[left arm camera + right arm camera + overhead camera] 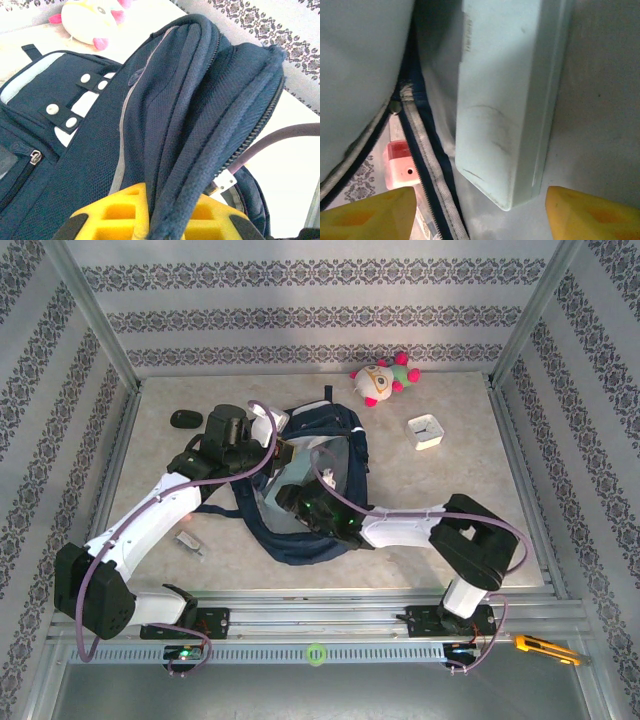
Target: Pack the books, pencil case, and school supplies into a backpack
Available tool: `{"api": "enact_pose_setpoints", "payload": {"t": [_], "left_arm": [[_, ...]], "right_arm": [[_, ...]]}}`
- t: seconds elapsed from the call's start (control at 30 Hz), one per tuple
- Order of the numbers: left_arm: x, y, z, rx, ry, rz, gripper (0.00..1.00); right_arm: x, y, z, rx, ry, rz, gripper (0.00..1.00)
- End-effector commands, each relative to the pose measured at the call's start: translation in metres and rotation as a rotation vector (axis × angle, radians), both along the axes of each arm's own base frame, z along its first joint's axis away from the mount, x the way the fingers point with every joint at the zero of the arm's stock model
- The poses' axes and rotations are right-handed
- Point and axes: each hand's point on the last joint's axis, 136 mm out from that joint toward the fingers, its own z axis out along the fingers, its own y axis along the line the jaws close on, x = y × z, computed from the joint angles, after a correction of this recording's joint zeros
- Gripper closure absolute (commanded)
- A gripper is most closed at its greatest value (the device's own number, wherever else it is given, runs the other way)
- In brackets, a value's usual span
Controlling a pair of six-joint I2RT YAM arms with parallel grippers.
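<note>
The navy backpack (335,455) lies in the middle of the table with its main opening held up. My left gripper (167,220) is shut on the backpack's (165,125) zippered rim, navy fabric pinched between the yellow fingers (115,212). My right gripper (480,215) is inside the backpack (432,165) and open. The near end of the pale mint pencil case (510,100) lies on the grey lining just ahead of its fingertips (370,212), apart from both. A small pink and red item (400,167), perhaps one of the school supplies, shows past the zipper. The books are hidden.
A plush toy (383,380) lies at the back and a square white clock (428,430) to the right. A black oval object (185,419) sits at the back left and a small item (190,540) by the left arm. A yellow cutter (545,648) rests on the front rail.
</note>
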Motion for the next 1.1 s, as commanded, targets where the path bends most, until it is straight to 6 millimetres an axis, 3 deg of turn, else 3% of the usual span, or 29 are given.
{"api": "enact_pose_setpoints", "payload": {"t": [0.0, 0.13, 0.3, 0.6, 0.7, 0.77, 0.87, 1.07], "left_arm": [[0.000, -0.007, 0.086, -0.127, -0.230, -0.054, 1.00], [-0.002, -0.009, 0.088, -0.141, -0.233, -0.065, 1.00], [-0.004, -0.012, 0.090, -0.162, -0.227, -0.085, 1.00], [-0.007, -0.015, 0.090, -0.183, -0.216, -0.100, 1.00], [-0.006, -0.014, 0.089, -0.178, -0.219, -0.092, 1.00], [-0.004, -0.012, 0.086, -0.160, -0.220, -0.083, 1.00], [-0.002, -0.009, 0.078, -0.119, -0.223, -0.072, 1.00], [0.003, -0.002, 0.060, -0.050, -0.225, -0.047, 1.00]], "right_arm": [[0.008, 0.008, 0.004, 0.097, 0.030, -0.095, 0.37], [0.021, 0.014, 0.001, 0.118, 0.009, -0.120, 0.53], [0.057, 0.013, -0.002, 0.069, -0.060, -0.134, 0.68], [0.123, 0.031, 0.001, 0.078, -0.149, -0.154, 0.72], [0.135, 0.029, -0.001, 0.074, -0.160, -0.166, 0.72], [0.133, 0.027, 0.003, 0.078, -0.172, -0.159, 0.70], [0.113, 0.021, 0.018, 0.050, -0.208, -0.133, 0.62], [0.047, -0.002, 0.050, -0.012, -0.263, -0.005, 0.43]]}}
